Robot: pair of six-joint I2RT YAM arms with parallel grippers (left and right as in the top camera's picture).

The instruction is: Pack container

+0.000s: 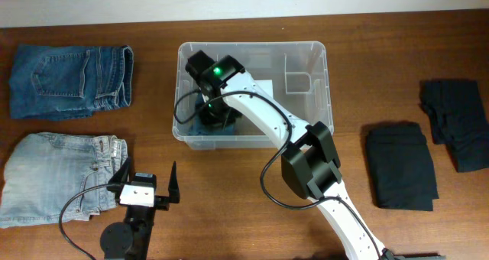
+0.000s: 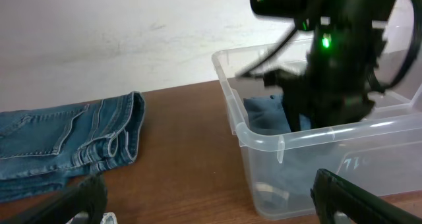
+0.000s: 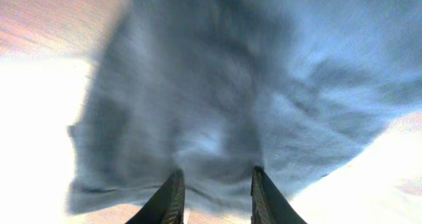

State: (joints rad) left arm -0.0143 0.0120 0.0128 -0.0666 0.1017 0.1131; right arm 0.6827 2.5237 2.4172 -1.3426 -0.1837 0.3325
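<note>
The clear plastic container (image 1: 327, 76) stands at the table's back middle; its near corner also shows in the left wrist view (image 2: 264, 140). My right gripper (image 1: 217, 112) reaches down inside its left half, and in the right wrist view the gripper (image 3: 216, 179) is partly open over a dark blue folded garment (image 3: 217, 85). That garment shows through the container wall in the left wrist view (image 2: 264, 112). My left gripper (image 1: 150, 173) is open and empty, held up at the front left, its fingers (image 2: 208, 199) spread wide in front of the container.
Folded dark blue jeans (image 1: 69, 80) lie at the back left, also in the left wrist view (image 2: 66, 141). Light blue jeans (image 1: 53, 176) lie at the front left beside my left gripper. Two black folded garments (image 1: 401, 164) (image 1: 458, 122) lie at the right.
</note>
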